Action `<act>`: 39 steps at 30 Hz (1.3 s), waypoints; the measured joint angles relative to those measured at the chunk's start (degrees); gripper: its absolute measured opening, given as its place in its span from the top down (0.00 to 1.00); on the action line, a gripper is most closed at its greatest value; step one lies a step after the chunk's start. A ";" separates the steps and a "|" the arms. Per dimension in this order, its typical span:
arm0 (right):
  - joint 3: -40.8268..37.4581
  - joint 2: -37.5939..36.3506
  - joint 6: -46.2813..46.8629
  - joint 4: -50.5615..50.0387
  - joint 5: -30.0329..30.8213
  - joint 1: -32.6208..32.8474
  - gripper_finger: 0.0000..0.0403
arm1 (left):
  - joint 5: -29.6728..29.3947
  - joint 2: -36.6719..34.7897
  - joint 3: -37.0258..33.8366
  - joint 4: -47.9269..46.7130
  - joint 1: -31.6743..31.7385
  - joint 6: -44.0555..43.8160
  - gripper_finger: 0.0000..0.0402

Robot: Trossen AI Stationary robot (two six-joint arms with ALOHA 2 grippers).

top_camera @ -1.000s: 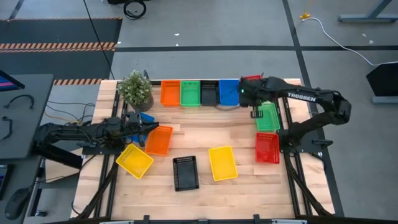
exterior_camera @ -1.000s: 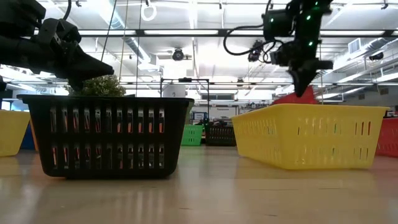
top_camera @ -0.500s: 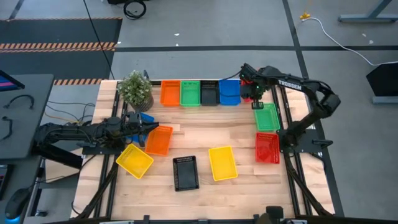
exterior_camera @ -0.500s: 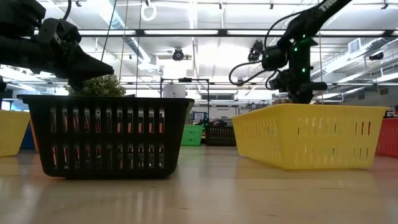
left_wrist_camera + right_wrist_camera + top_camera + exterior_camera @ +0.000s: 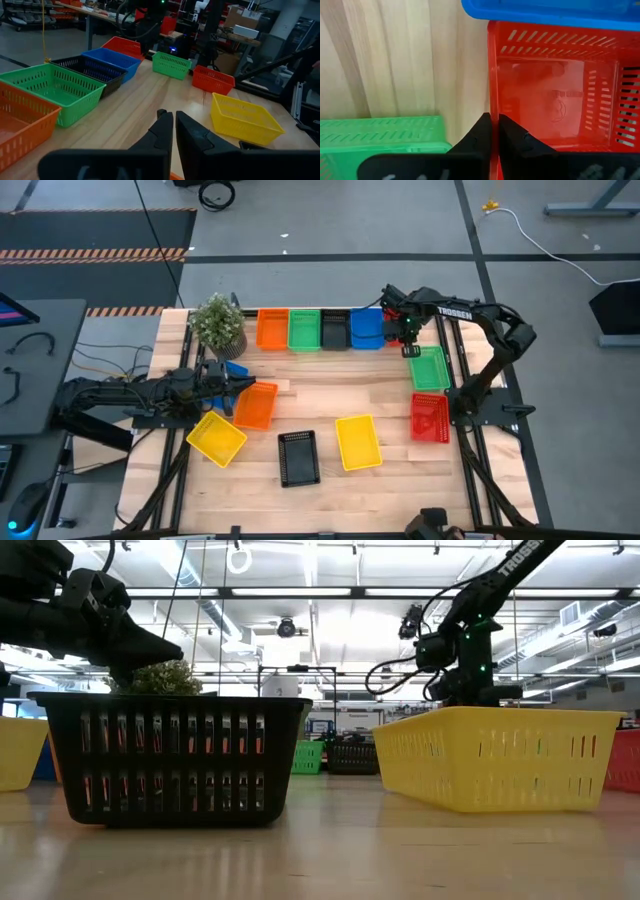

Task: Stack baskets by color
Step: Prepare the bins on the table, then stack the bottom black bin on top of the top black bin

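Note:
My right gripper (image 5: 494,119) points down at the table's far right (image 5: 405,326), shut on a red basket (image 5: 555,90). This basket sits level beside the blue basket (image 5: 367,328), the last in a far row after orange (image 5: 272,329), green (image 5: 304,330) and black (image 5: 335,330). In the high view the arm hides most of the red one. My left gripper (image 5: 174,120) is shut on nothing and points level over an orange basket (image 5: 255,405) at the left. My right gripper pinches the red basket's near wall (image 5: 492,95) at its rim, one finger inside the basket and one outside. The fingers come from above, pointing down. The basket stays level next to the blue one; whether its bottom rests on the table I cannot tell.
Loose on the table lie a green basket (image 5: 430,367), a red one (image 5: 430,417), two yellow ones (image 5: 358,442) (image 5: 216,437), a black one (image 5: 298,457) and a blue one (image 5: 236,368). A potted plant (image 5: 218,322) stands far left.
My right gripper has sunk with the red basket and gone toward the table's far edge, next to the blue basket. In the low view the basket has dropped behind the yellow one.

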 joint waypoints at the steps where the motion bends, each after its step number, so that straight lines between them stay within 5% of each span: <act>1: -0.06 -0.26 -0.14 0.06 -0.20 0.06 0.94 | 0.00 0.02 0.00 0.00 0.02 0.00 0.94; 9: -0.06 -1.89 2.20 0.17 -0.57 0.08 0.92 | 0.00 0.00 0.00 0.00 0.00 0.00 0.92; 19: -0.06 -2.75 4.31 -0.83 1.85 0.53 0.72 | 0.00 0.00 0.00 0.00 0.02 -0.02 0.94; 25: -0.06 -6.76 9.19 -1.99 0.47 1.35 0.72 | 0.00 0.00 0.00 0.00 0.02 -0.02 0.93; 34: -0.94 -9.42 38.67 1.76 -1.08 -1.88 0.74 | 0.00 0.00 0.00 0.02 0.00 -0.37 0.93; 39: -6.68 -9.45 41.57 10.97 -3.11 -2.01 0.74 | 0.00 0.00 0.00 0.02 0.01 -0.37 0.94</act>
